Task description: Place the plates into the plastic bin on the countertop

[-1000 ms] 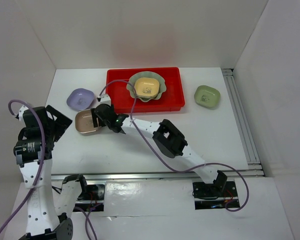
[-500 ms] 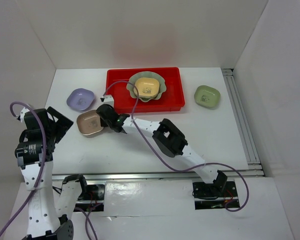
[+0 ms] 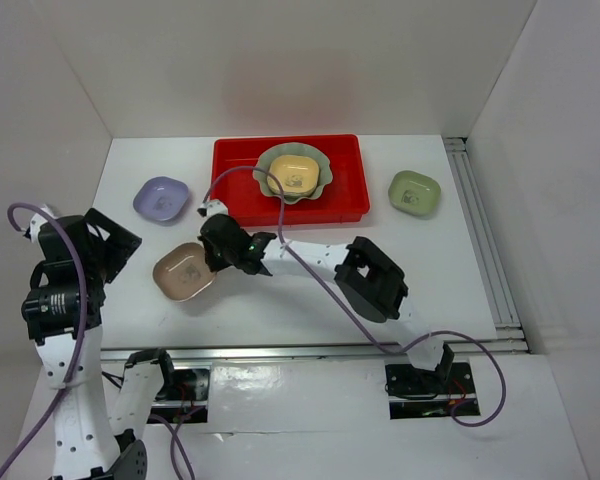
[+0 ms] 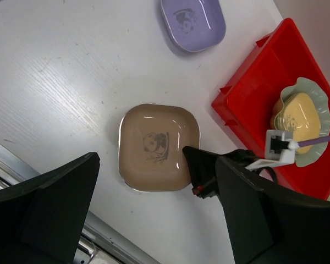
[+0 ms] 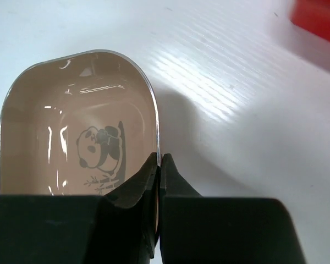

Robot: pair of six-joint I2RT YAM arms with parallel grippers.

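Right claw [image 5: 158,161] pinches tan dish [image 5: 71,118]; bin [image 3: 346,190] holds two.

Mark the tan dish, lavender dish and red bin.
tan dish [image 4: 155,147]: left wrist view, on the panda print.
lavender dish [image 3: 161,197]: top external view, middle of its well.
red bin [image 3: 347,186]: top external view, bare floor at right.

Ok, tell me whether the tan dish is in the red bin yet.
Out. The tan dish is over bare countertop, near-left of the red bin and apart from it, the right gripper shut on its rim.
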